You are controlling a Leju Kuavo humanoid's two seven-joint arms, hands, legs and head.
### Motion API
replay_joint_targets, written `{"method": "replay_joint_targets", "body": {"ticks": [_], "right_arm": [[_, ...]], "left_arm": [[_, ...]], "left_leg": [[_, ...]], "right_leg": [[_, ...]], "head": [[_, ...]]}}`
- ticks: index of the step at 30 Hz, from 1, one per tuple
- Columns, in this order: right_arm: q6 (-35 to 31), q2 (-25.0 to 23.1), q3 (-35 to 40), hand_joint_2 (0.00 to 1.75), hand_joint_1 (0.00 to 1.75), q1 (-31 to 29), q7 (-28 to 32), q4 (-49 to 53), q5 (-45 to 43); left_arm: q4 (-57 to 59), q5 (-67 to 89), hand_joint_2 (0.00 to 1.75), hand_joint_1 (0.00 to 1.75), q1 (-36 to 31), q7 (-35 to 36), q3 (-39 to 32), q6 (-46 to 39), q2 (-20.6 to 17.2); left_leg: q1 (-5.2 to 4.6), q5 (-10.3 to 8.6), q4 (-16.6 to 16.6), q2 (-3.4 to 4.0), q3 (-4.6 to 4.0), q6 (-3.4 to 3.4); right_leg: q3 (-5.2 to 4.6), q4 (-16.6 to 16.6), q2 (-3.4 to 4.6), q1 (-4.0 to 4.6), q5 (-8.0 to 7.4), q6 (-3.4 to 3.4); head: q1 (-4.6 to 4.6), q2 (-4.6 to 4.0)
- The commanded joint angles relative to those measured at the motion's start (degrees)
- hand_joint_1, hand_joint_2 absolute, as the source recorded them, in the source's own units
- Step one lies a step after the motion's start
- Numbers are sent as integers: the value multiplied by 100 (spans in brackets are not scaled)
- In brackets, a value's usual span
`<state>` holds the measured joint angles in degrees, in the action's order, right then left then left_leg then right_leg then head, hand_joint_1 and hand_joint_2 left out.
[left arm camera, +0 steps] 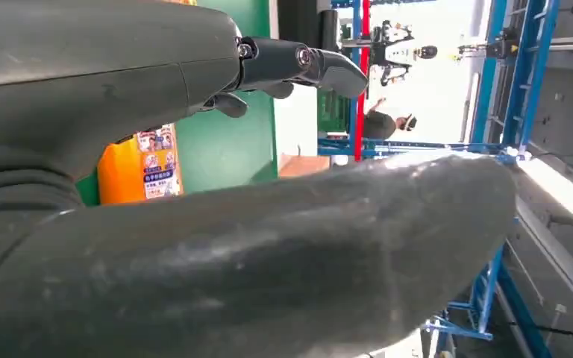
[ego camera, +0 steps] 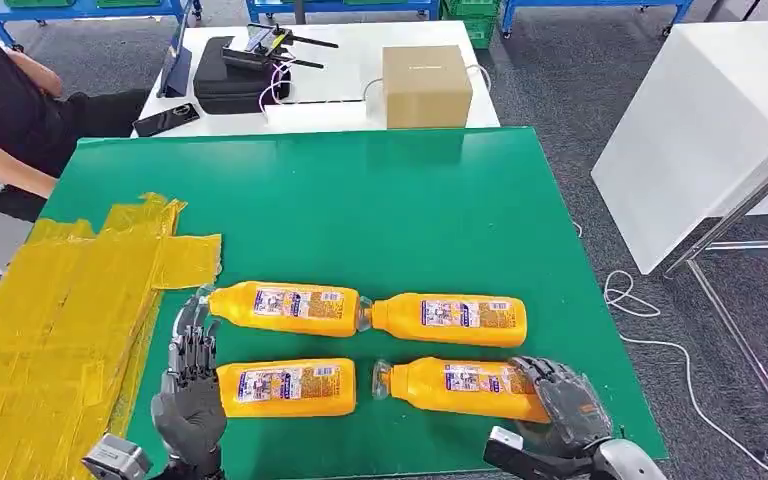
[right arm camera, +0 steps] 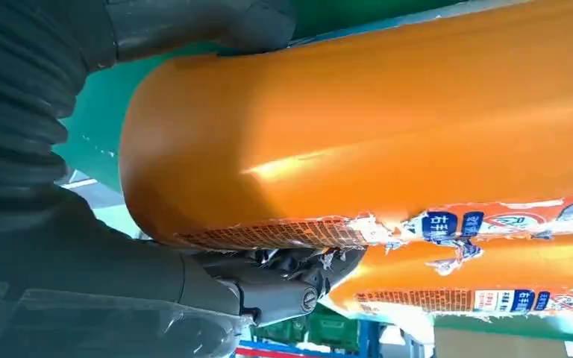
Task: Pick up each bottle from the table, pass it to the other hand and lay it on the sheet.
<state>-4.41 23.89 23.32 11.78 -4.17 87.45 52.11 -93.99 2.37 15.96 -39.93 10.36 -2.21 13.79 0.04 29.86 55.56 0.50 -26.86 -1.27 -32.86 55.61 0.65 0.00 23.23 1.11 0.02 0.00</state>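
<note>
Several orange bottles lie on their sides on the green table (ego camera: pixel 360 200), in two rows. My right hand (ego camera: pixel 565 405) grips the base of the near right bottle (ego camera: pixel 460 385), which still rests on the table. In the right wrist view this bottle (right arm camera: pixel 358 134) sits between the thumb and the fingers (right arm camera: pixel 283 280). My left hand (ego camera: pixel 190 385) is open, fingers stretched out, just beside the neck of the near left bottle (ego camera: pixel 288 387). The left wrist view shows that bottle (left arm camera: pixel 138 168) past the fingers (left arm camera: pixel 298 63). The yellow sheet (ego camera: pixel 60 310) covers the table's left side.
The far left bottle (ego camera: pixel 285 308) and far right bottle (ego camera: pixel 450 320) lie base to neck. Behind the green table stand a cardboard box (ego camera: pixel 426 85), a black case (ego camera: pixel 240 70) and a phone (ego camera: pixel 166 119). A person (ego camera: pixel 0 120) sits at the far left. A white table (ego camera: pixel 700 130) stands to the right.
</note>
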Motion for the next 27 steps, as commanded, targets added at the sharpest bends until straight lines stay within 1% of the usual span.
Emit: {"method": "replay_joint_targets", "body": {"ticks": [1,2,3,4,5,6,7,8,9,11,12,13,14,18,19,20,21,22,23,25,26,27], "right_arm": [[-1383,-894,-136,175,161,527,335,421,-531],[-1637,-1123,-125,175,168,540,548,694,-635],[-1699,-1166,-116,175,162,586,609,837,-682],[-1900,-1300,-86,175,168,624,888,1130,-932],[-2087,-1406,-84,175,171,651,1161,1276,-1110],[-2105,-1453,-60,175,169,650,1162,1345,-1106],[-2235,-1528,-55,175,171,680,1310,1477,-1196],[-2281,-1560,-54,175,171,678,1369,1501,-1239],[-2330,-1613,-65,175,166,666,1469,1508,-1387],[-2428,-1729,-106,175,164,611,1605,1407,-1450],[-2483,-1778,-136,175,164,601,1646,1357,-1427],[-2483,-1778,-136,175,168,601,1646,1357,-1427],[-2558,-1879,-124,175,166,538,1712,1260,-1400],[-2646,-2016,-90,175,162,431,1831,1150,-1402],[-2625,-2046,-88,175,166,366,1843,1086,-1433],[-2590,-2080,-90,175,166,294,1883,1011,-1511],[-2567,-2113,-100,175,162,215,1895,934,-1548],[-2545,-2125,-99,175,166,181,1912,891,-1573],[-2501,-2172,-121,175,166,92,1947,772,-1630],[-2235,-2398,-236,175,166,-325,2001,205,-1807],[-2168,-2479,-286,175,171,-439,1999,40,-1831],[-2026,-2668,-335,175,171,-867,2025,-519,-1874]], "left_arm": [[770,69,0,0,-37,-7,-717,364,509],[753,9,0,0,-17,-7,-718,338,536],[706,-57,175,0,1,-7,-730,382,550],[676,-65,175,0,33,-7,-782,383,581],[691,-227,175,0,55,-7,-867,561,621],[688,-242,175,0,65,-7,-884,600,617],[708,-388,175,0,84,-7,-939,861,621],[698,-454,175,0,106,-7,-967,954,621],[681,-483,175,0,113,-7,-989,998,621],[782,-492,175,0,104,-7,-974,1127,621],[785,-475,175,0,96,-7,-987,1070,621],[785,-475,175,0,96,-7,-987,1070,621],[802,-480,175,0,76,-7,-959,1043,621],[794,-521,175,0,88,-7,-958,1094,621],[812,-521,175,0,83,-7,-966,1148,621],[829,-540,175,0,85,-7,-973,1218,621],[860,-538,175,0,64,-7,-973,1251,621],[864,-540,175,0,62,-7,-973,1272,621],[881,-535,175,0,59,-7,-957,1331,621],[1027,-551,175,0,-3,-7,-919,1703,621],[1112,-566,175,0,-29,-7,-899,1866,621],[1200,-602,175,0,-109,-7,-867,1931,621]], "left_leg": [[7,-1,-17,-22,16,8],[5,0,-18,-18,19,8],[10,1,-22,-21,19,13],[6,1,-8,-7,-2,7],[13,6,-10,-2,2,11],[10,10,-9,4,3,14],[6,4,-8,5,-13,9],[12,7,-10,7,-9,12],[11,7,-10,7,-6,12],[14,4,-12,-13,-3,11],[9,1,-10,-9,-10,8],[10,3,-11,-6,-8,8],[8,0,-9,-2,-14,5],[10,2,-12,-4,-7,6],[10,3,-15,-2,-3,8],[7,2,-12,3,-8,7],[9,3,-15,2,-3,8],[13,4,-20,3,5,10],[10,3,-20,2,5,9],[9,-1,-17,4,-1,8],[8,-1,-18,0,-1,8],[10,-7,-27,16,6,9]], "right_leg": [[24,-19,-23,6,4,0],[23,-18,-20,5,4,1],[26,-20,-23,9,7,-3],[4,-6,-6,2,3,-1],[8,-8,-1,7,5,-2],[3,0,5,3,10,-3],[-11,3,6,-2,5,-3],[-7,-2,7,3,5,-3],[-6,-2,6,4,6,-2],[5,-11,-15,7,9,3],[-2,-6,-8,6,13,12],[0,-9,-5,6,12,13],[-6,-5,-1,3,10,13],[3,-10,-2,5,10,14],[6,-13,-1,5,10,15],[0,-9,4,2,9,13],[5,-13,3,2,9,13],[14,-19,4,4,9,13],[13,-16,2,1,10,13],[6,-15,5,0,5,13],[7,-15,1,0,6,13],[10,-27,17,1,-6,13]], "head": [[2,0],[-2,0],[6,0],[4,0],[4,0],[0,0],[2,0],[-2,0],[-2,0],[2,0],[0,0],[0,0],[0,0],[2,0],[0,0],[2,0],[2,0],[0,0],[0,0],[0,0],[2,0],[2,0]]}}
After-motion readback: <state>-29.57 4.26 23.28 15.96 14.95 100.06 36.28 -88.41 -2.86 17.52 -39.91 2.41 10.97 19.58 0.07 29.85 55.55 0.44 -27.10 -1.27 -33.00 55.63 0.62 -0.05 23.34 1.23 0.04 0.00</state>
